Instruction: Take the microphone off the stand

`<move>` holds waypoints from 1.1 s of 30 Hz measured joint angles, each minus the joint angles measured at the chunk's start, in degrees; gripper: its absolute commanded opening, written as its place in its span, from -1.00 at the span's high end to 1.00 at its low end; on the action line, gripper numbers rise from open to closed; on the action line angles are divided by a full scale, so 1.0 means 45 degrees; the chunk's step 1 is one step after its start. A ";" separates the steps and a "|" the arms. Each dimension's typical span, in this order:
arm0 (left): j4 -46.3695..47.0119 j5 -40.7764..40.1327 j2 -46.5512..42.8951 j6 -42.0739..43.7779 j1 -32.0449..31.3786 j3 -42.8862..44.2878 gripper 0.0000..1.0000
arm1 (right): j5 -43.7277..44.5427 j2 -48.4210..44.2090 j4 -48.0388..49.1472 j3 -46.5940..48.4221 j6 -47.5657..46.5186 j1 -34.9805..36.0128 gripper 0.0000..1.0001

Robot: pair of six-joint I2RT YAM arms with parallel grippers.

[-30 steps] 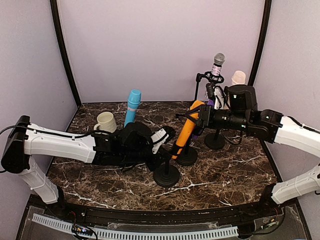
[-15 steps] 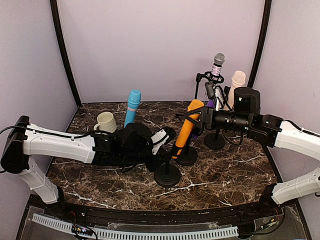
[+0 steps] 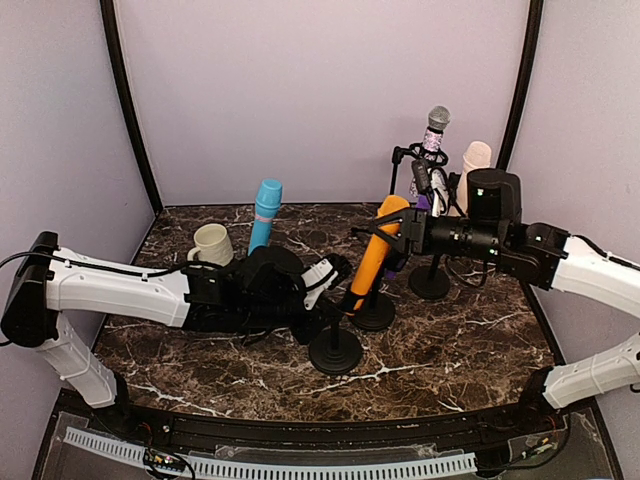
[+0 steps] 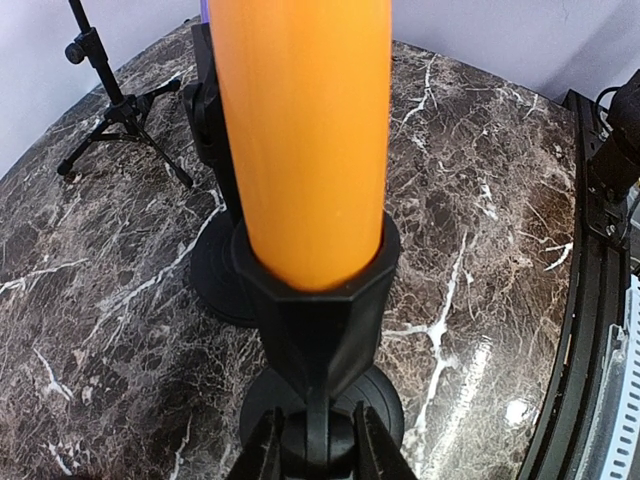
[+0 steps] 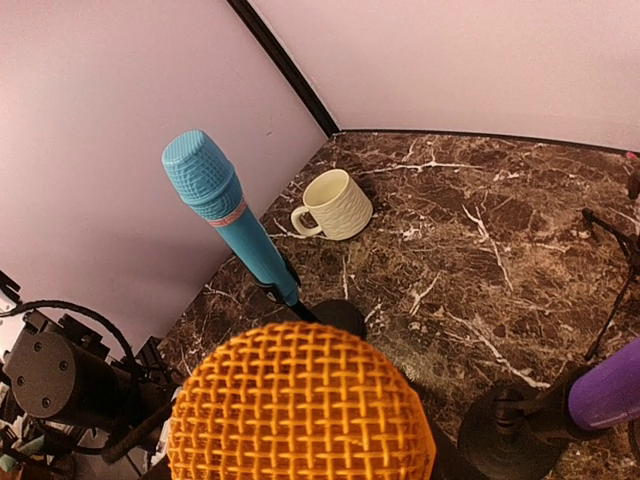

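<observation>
The orange microphone [image 3: 374,256] leans in the black clip of a round-based stand [image 3: 335,352] at the table's middle. My left gripper [image 3: 326,277] is shut on the stand's thin pole [image 4: 317,440], just below the clip [image 4: 312,300], with its fingertips [image 4: 262,452] on either side above the base [image 4: 400,405]. The orange body [image 4: 300,130] fills the top of the left wrist view. My right gripper [image 3: 399,232] is shut on the microphone's upper end. Its mesh head [image 5: 300,410] fills the bottom of the right wrist view and hides the fingers.
A blue microphone [image 3: 265,210] on a stand and a cream mug [image 3: 212,243] are at the back left. A silver microphone [image 3: 437,121] on a tripod, a pale pink one [image 3: 476,156] and a purple one [image 5: 612,385] stand back right, with black bases [image 3: 376,312] close by.
My right arm has drawn slightly back to the right and the orange microphone's head has risen a little. My left gripper has held still on the pole.
</observation>
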 measured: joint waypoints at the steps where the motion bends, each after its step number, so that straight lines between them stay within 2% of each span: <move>1: 0.0000 -0.0044 0.0000 0.0000 0.0000 0.0000 1.00 | 0.0194 0.0034 -0.0219 0.0165 0.0126 0.0010 0.74; 12: -0.0049 -0.0321 0.0005 -0.0015 -0.0010 0.0005 1.00 | 0.1593 0.0418 -0.1462 0.1336 0.1156 0.0073 0.74; 33: -0.0233 -0.0617 0.0005 -0.0015 -0.0058 0.0039 1.00 | 0.1676 -0.0253 -0.0155 0.1656 0.1224 0.0019 0.72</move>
